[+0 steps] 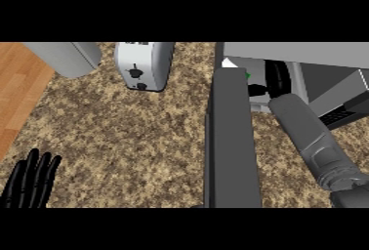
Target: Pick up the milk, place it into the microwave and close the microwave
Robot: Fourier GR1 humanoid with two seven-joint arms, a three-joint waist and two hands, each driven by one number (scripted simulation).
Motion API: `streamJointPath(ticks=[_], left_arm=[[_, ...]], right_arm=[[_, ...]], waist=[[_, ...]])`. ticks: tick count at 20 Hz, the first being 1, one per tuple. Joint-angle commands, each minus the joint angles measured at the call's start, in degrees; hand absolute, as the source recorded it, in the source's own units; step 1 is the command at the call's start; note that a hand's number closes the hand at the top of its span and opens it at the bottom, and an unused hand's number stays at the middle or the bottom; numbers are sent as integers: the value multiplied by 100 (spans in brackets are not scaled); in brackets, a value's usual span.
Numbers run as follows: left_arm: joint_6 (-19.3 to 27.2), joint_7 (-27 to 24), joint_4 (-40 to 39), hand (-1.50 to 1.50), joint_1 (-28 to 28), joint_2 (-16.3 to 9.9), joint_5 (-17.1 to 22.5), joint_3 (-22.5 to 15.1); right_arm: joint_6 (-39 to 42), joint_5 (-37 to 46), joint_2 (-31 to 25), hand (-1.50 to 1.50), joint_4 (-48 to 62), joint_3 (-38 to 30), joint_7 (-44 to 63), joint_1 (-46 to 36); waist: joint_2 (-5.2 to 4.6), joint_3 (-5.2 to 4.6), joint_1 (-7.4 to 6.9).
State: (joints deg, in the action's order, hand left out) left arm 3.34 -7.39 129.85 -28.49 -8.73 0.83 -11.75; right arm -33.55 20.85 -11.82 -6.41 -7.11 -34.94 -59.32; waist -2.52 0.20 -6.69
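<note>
The microwave stands at the counter's far right, and its dark door swings open toward me. My right forearm reaches into the opening. Inside, my right hand is curled beside the milk, a white carton with a green mark, with the thumb pointing toward it. The door's edge and the microwave's top hide most of the carton. My left hand rests open at the lower left edge, fingers up.
A silver toaster stands at the back, left of the microwave. A grey rounded object sits at the back left corner. The counter's left edge borders a wooden floor.
</note>
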Motion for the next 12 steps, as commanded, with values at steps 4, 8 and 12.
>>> streamJointPath(ticks=[4, 8, 12], left_arm=[[117, 15, -140, -150, 129, 125, -236, -161], [39, 87, 177, -150, -142, -25, -285, -158], [75, 69, 72, -150, -12, 46, -217, -89]], right_arm=[[52, 7, 214, -150, 115, -30, -67, -63], [-175, -128, 285, -150, 98, -194, 226, -300], [-127, -180, 58, -150, 36, -275, -118, -74]], waist=[[2, 4, 85], [53, 0, 61], [41, 0, 141]])
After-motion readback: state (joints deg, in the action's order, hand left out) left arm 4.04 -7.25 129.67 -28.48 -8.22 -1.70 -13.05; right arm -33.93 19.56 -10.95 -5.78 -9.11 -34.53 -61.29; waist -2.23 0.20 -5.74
